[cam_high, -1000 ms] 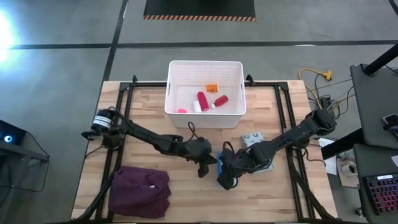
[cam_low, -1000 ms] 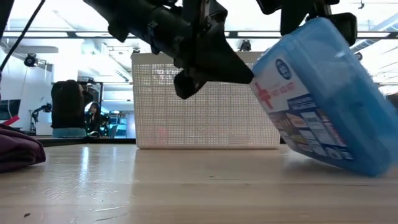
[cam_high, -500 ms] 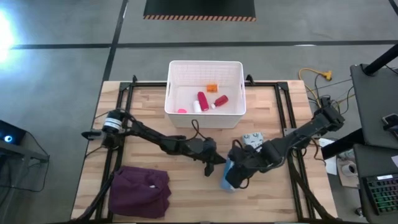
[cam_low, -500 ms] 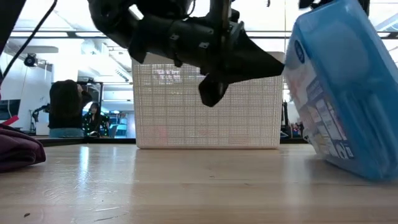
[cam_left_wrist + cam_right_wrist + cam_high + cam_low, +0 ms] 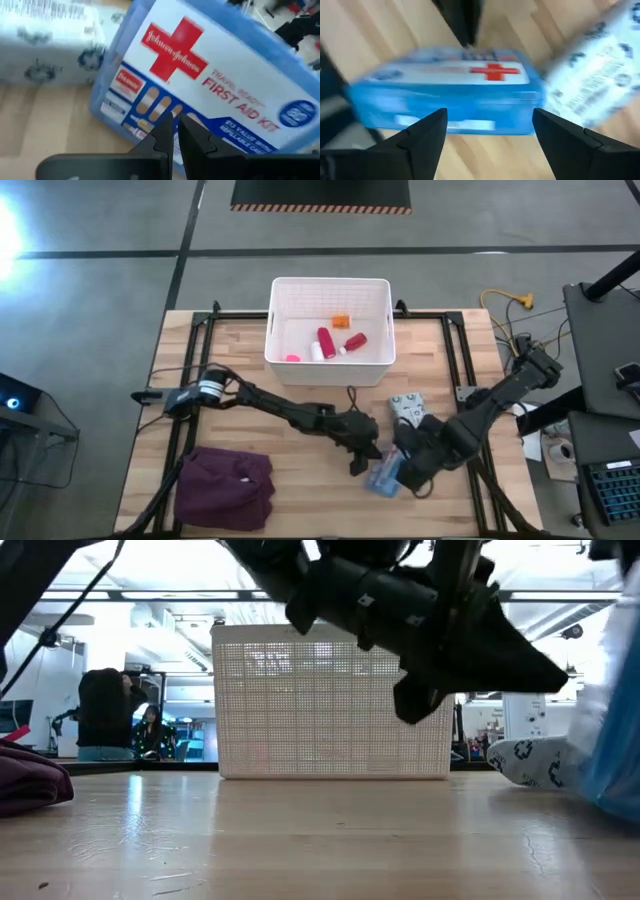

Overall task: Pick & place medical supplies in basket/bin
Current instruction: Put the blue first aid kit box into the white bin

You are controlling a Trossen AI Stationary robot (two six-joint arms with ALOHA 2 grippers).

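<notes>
Blue first-aid box (image 5: 383, 476) is lying between the narrowly closed left gripper (image 5: 357, 462) and wide-spread right gripper (image 5: 402, 475).

Bare tabletop (image 5: 260, 385) lies open between the white basket (image 5: 330, 290) and the maroon cloth (image 5: 226, 485). The near-centre is crowded: the left gripper (image 5: 360, 464), first-aid box (image 5: 384, 476), right gripper (image 5: 408, 470) and patterned packet (image 5: 408, 408) stand close together. The basket's top is unobstructed.
</notes>
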